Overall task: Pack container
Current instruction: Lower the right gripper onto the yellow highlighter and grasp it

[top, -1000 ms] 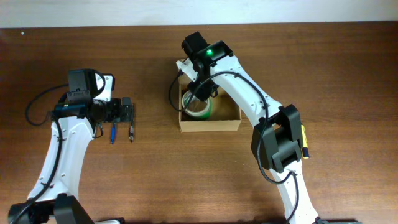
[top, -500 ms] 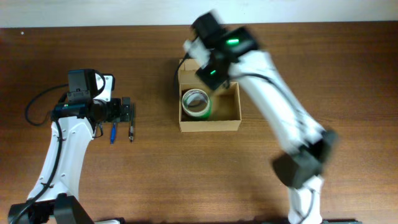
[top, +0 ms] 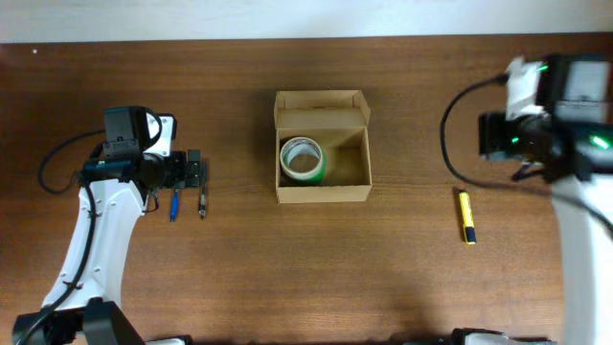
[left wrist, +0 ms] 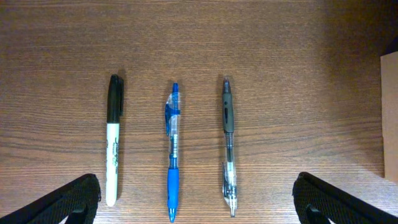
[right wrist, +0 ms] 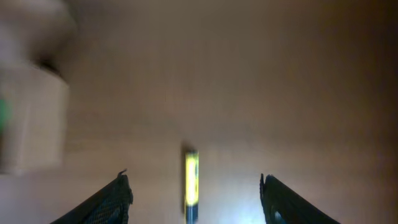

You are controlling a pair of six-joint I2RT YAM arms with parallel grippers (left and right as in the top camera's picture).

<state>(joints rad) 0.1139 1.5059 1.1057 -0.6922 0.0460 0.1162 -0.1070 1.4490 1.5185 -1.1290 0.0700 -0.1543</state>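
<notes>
The container, a tan cardboard box (top: 351, 188), stands mid-table with its flap lid (top: 321, 100) open at the back. A green and white tape roll (top: 302, 159) lies inside at the left. My right gripper (top: 494, 137) is open and empty at the far right. In the right wrist view it (right wrist: 194, 180) hovers above a yellow marker (right wrist: 191, 180), which also shows in the overhead view (top: 466, 217). The box is a blur at the left (right wrist: 31, 121). My left gripper (top: 196, 172) is open and empty (left wrist: 198, 186) above a black-capped marker (left wrist: 112, 143), a blue pen (left wrist: 172, 155) and a grey pen (left wrist: 228, 143).
In the overhead view the blue pen (top: 174, 204) and the grey pen (top: 202, 204) lie side by side left of the box. The box edge shows at the right of the left wrist view (left wrist: 390, 118). The table is bare brown wood (top: 316, 268).
My right arm has swung from over the box to the far right of the table, above the yellow marker. The tape roll stays in the box. The left arm has not moved.
</notes>
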